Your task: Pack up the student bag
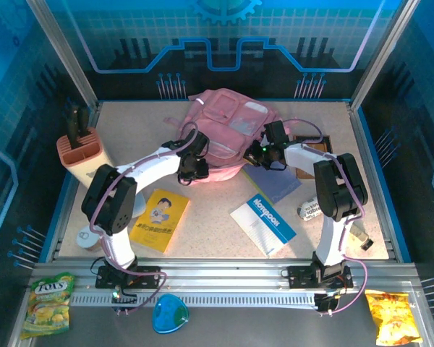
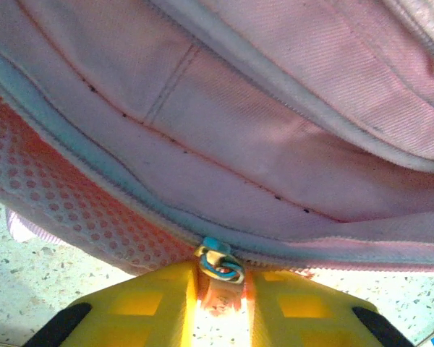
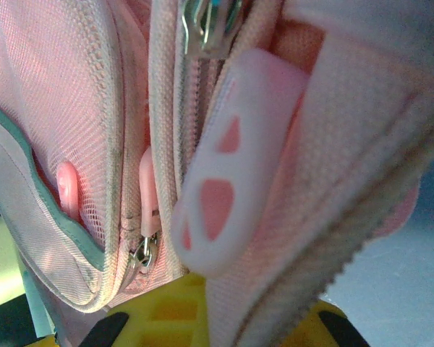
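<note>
The student bag (image 1: 228,130), a large pink backpack, lies at the back middle of the table. At its near-left edge my left gripper (image 1: 194,170) is part open around the bag's zipper pull. In the left wrist view the pink pull tab (image 2: 224,298) sits loose between the yellow fingers (image 2: 159,303), with the blue-and-metal slider (image 2: 219,263) just above on the zip line. My right gripper (image 1: 272,150) is at the bag's right edge. In the right wrist view it is shut (image 3: 253,296) on the bag's pale pink zipper edge, beside a white rubber zipper pull.
A pen holder (image 1: 79,153) stands at the left. A yellow booklet (image 1: 159,219), a blue-and-white notebook (image 1: 262,224) and a purple book (image 1: 273,182) lie in front of the bag. A brown box (image 1: 317,148) is at the right. Snack bags (image 1: 47,302) (image 1: 394,316) sit past the near edge.
</note>
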`<state>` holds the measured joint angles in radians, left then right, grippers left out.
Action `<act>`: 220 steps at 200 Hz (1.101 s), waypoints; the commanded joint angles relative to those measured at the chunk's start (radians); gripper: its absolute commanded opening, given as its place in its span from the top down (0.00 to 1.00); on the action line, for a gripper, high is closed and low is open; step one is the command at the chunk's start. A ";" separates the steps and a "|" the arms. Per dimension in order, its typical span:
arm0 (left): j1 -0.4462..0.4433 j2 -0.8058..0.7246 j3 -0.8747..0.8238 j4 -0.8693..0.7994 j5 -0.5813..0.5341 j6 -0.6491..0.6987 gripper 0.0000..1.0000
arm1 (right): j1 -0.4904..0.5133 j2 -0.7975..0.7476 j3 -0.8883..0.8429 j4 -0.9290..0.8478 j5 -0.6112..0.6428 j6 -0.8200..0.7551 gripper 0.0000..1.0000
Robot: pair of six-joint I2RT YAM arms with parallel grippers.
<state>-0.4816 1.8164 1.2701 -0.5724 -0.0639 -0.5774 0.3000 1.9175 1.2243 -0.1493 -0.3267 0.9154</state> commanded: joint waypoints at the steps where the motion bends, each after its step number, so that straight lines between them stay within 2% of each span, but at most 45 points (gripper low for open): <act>1: 0.011 -0.026 -0.027 -0.039 -0.023 0.014 0.76 | -0.016 -0.030 0.011 0.083 0.016 -0.006 0.90; 40: 0.011 -0.013 -0.022 -0.045 -0.045 0.040 0.80 | -0.016 -0.033 0.009 0.083 0.018 -0.007 0.91; 74: 0.010 -0.007 -0.015 -0.008 0.024 0.114 0.86 | -0.015 -0.033 0.006 0.085 0.016 -0.007 0.91; 90: 0.010 -0.006 -0.012 0.009 0.077 0.156 0.77 | -0.015 -0.034 0.003 0.088 0.016 -0.006 0.90; 102: 0.010 -0.003 -0.008 0.009 0.073 0.164 0.72 | -0.015 -0.034 0.002 0.090 0.017 -0.004 0.91; 134: 0.008 0.033 0.013 -0.007 0.043 0.168 0.70 | -0.015 -0.035 -0.001 0.096 0.014 -0.001 0.91; 164: 0.001 0.074 0.034 -0.011 0.043 0.172 0.74 | -0.015 -0.035 -0.001 0.097 0.014 -0.001 0.91; 193: 0.002 0.073 0.033 -0.011 0.016 0.174 0.88 | -0.017 -0.035 0.000 0.091 0.019 -0.006 0.91; 220: 0.003 0.008 0.001 -0.004 0.025 0.183 0.95 | -0.021 -0.038 -0.005 0.085 0.024 -0.016 0.91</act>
<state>-0.4778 1.8652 1.2896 -0.5709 -0.0311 -0.4141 0.2996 1.9175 1.2152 -0.1379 -0.3248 0.9154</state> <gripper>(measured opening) 0.103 0.093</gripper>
